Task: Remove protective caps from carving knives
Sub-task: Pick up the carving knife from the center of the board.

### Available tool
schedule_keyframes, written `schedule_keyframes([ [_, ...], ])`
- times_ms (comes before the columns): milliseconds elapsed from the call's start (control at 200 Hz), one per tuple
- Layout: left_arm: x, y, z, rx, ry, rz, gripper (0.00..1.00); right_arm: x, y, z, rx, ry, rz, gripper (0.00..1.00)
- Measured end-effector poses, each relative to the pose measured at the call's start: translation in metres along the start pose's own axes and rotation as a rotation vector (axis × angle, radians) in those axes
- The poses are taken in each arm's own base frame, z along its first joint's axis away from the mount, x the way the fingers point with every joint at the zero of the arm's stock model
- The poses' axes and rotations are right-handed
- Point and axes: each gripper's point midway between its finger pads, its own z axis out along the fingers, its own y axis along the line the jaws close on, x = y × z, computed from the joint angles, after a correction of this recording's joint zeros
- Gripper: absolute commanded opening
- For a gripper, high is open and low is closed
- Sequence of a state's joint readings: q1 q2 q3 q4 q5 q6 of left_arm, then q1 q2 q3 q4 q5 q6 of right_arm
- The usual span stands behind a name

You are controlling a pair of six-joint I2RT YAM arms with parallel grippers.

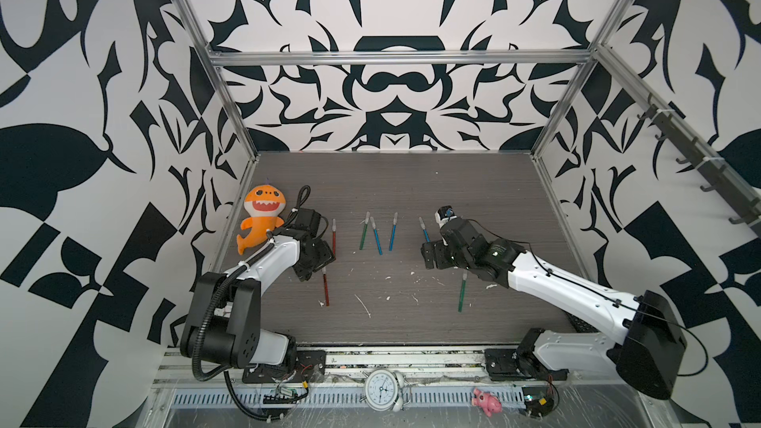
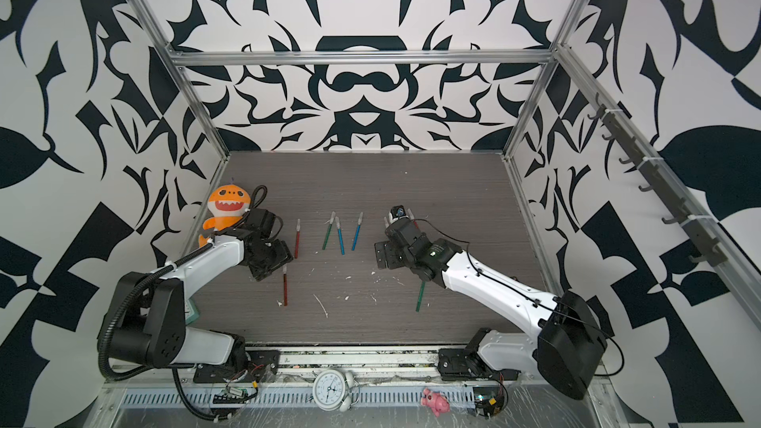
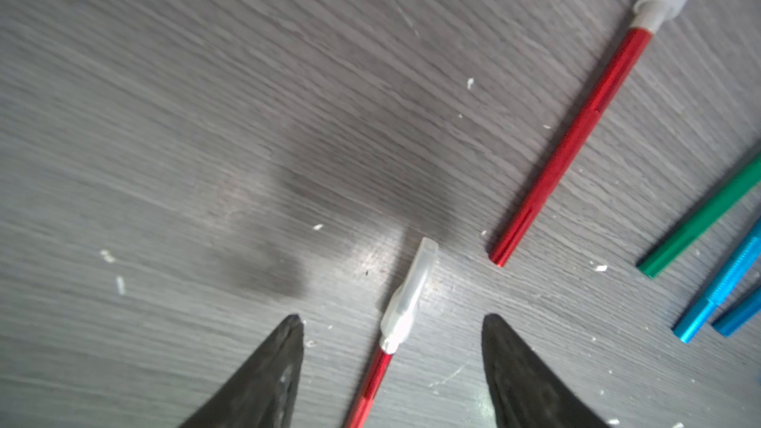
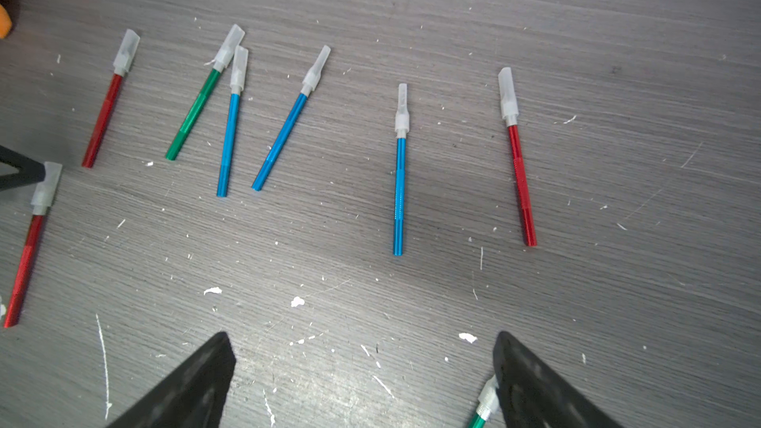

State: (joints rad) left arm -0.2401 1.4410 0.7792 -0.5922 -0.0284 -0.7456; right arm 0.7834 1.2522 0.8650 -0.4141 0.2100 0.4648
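Red carving knife (image 3: 370,384), its cap (image 3: 409,294) on, lies untouched between the spread left gripper (image 3: 393,321).

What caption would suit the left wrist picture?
Left gripper, jaws apart, straddles a capped red carving knife on the grey table.

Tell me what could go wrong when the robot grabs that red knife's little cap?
The left gripper is open around the cap of a red knife, but nothing holds the handle, so pulling might just drag the whole knife along. The right gripper is open too, with one finger right beside a green knife; moving could knock it away.
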Motion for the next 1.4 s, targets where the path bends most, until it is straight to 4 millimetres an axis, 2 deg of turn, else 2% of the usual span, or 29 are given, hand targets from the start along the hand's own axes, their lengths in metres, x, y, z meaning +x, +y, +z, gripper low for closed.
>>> schedule_keyframes([
  [135, 0.002, -0.003, 0.005, -0.039, 0.011, 0.034, 0.64, 0.004, 0.005, 0.001, -0.006, 0.009, -0.015, 1.0],
  [540, 0.005, 0.008, 0.015, -0.121, 0.02, 0.052, 0.49, 0.009, 0.018, -0.002, -0.032, 0.013, -0.038, 1.0],
  [605, 0.005, 0.008, 0.015, -0.128, 0.022, 0.054, 0.44, 0.009, 0.022, -0.002, -0.039, 0.013, -0.042, 1.0],
  [1260, 0.001, 0.006, 0.018, -0.166, 0.001, 0.064, 0.25, 0.023, 0.053, 0.002, -0.073, 0.046, -0.096, 1.0],
  [1400, 0.001, 0.005, 0.018, -0.16, -0.003, 0.061, 0.21, 0.031, 0.06, 0.006, -0.077, 0.068, -0.114, 1.0],
])
